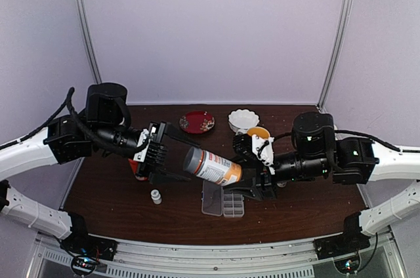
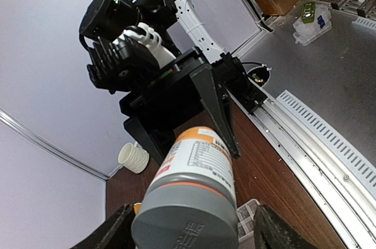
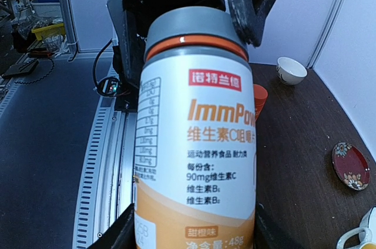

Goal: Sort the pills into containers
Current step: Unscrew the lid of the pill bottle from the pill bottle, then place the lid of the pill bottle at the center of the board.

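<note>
A white-and-orange supplement bottle (image 1: 213, 168) with a grey cap (image 3: 194, 29) hangs tilted above the table between both arms. My right gripper (image 1: 241, 172) is shut on its lower body, a finger on each side in the right wrist view (image 3: 194, 234). My left gripper (image 2: 191, 234) stands open around the cap, with a gap showing on the right side. The clear pill box (image 1: 223, 200), the containers, lies on the table under the bottle, lid open; a corner shows beside the cap (image 2: 249, 214). No pills are visible.
A small white bottle (image 1: 156, 196) stands left of the pill box. At the back are a red plate (image 1: 197, 121), a white bowl (image 1: 243, 119) and an orange cup (image 1: 258, 132). An orange object (image 1: 134, 166) sits under the left arm.
</note>
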You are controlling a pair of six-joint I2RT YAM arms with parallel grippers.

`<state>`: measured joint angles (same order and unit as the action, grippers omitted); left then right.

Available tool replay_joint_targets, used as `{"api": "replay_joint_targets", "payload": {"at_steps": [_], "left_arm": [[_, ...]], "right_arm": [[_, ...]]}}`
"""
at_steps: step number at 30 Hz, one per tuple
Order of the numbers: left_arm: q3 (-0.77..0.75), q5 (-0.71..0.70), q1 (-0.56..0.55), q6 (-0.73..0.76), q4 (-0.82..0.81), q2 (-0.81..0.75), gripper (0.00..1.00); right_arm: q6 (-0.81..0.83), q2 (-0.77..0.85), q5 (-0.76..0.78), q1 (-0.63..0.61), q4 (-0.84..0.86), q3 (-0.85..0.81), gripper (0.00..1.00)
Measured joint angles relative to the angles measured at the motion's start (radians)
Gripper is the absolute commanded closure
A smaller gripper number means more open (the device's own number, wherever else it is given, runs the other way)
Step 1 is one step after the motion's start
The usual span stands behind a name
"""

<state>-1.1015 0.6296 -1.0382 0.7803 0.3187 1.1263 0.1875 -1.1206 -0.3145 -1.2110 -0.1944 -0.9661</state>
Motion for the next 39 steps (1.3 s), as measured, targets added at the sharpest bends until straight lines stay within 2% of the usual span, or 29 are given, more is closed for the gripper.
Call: {"api": "replay_joint_targets", "payload": {"at_steps": [2, 6, 11, 14, 18, 24, 26, 34, 39], "left_arm": [[-0.002, 0.000, 0.000, 0.001, 0.006, 0.006, 0.33], [-0.009, 0.000, 0.000, 0.008, 0.023, 0.013, 0.51], [-0.021, 0.000, 0.000, 0.013, 0.048, 0.018, 0.60], [-0.023, -0.003, 0.000, -0.032, 0.042, 0.023, 0.71], [-0.021, -0.024, 0.002, -0.195, 0.000, 0.032, 0.85], [0.000, -0.114, -0.011, -0.506, -0.108, 0.036, 0.87], [0.002, -0.146, -0.013, -0.620, -0.146, 0.036, 0.93], [-0.002, -0.295, -0.016, -1.015, -0.198, 0.024, 0.94], [-0.002, -0.383, -0.044, -1.171, -0.203, -0.029, 0.93]], "right_arm": [[0.000, 0.000, 0.000, 0.000, -0.001, -0.002, 1.00], [0.004, -0.005, -0.005, 0.000, -0.011, -0.006, 1.00], [0.015, -0.007, -0.006, 0.000, -0.017, -0.006, 1.00], [0.031, -0.009, 0.012, -0.001, -0.018, -0.006, 1.00], [0.096, -0.003, 0.081, -0.003, 0.003, 0.011, 1.00], [0.211, 0.040, 0.217, -0.008, 0.133, 0.095, 1.00], [0.246, 0.044, 0.271, -0.013, 0.175, 0.107, 1.00], [0.303, 0.042, 0.467, -0.019, 0.311, 0.166, 1.00], [0.271, 0.044, 0.562, -0.001, 0.337, 0.222, 1.00]]}}
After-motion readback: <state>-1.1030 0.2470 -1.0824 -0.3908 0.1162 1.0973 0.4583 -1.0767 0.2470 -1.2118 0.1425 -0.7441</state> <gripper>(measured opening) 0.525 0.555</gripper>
